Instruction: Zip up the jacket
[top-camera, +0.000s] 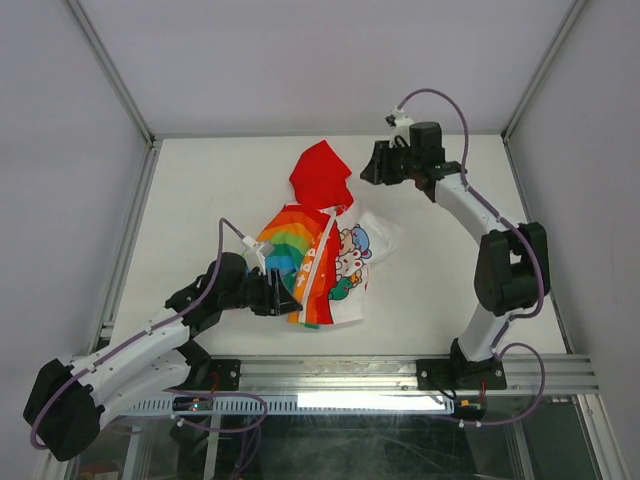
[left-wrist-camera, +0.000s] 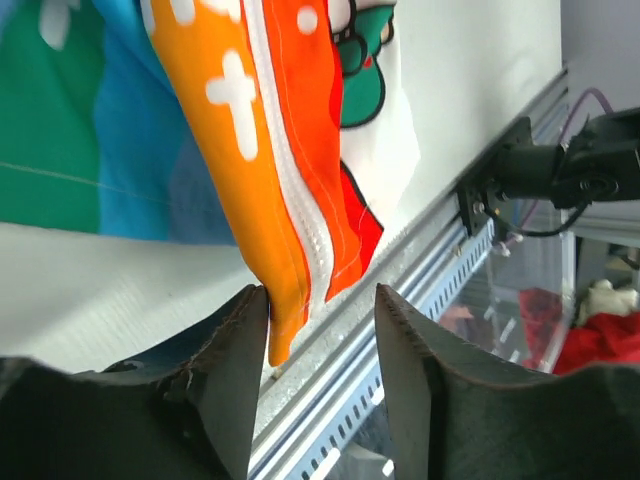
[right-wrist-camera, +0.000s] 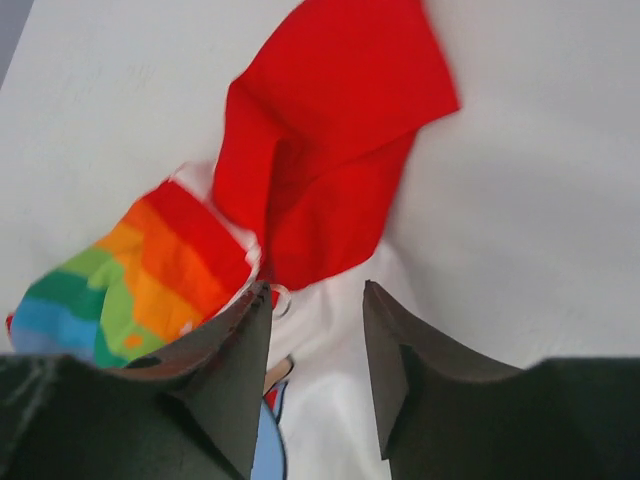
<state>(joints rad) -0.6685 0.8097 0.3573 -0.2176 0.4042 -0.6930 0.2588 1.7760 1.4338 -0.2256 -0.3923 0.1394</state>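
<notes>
One jacket (top-camera: 320, 265), long axis near-to-far, red hood (top-camera: 322, 175) farthest

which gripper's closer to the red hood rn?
Right. The right gripper sits just to the right of the hood in the top view, open. The left gripper is at the bottom edge of the jacket, the end opposite the hood, open around a corner.

Your jacket (top-camera: 315, 255) is soft matt cloth on a smooth, matt table (top-camera: 200, 200). The fingers (left-wrist-camera: 225, 380) of your left claw (left-wrist-camera: 322, 300) look matt and grainy; the rail (left-wrist-camera: 330, 432) is bare metal.
</notes>
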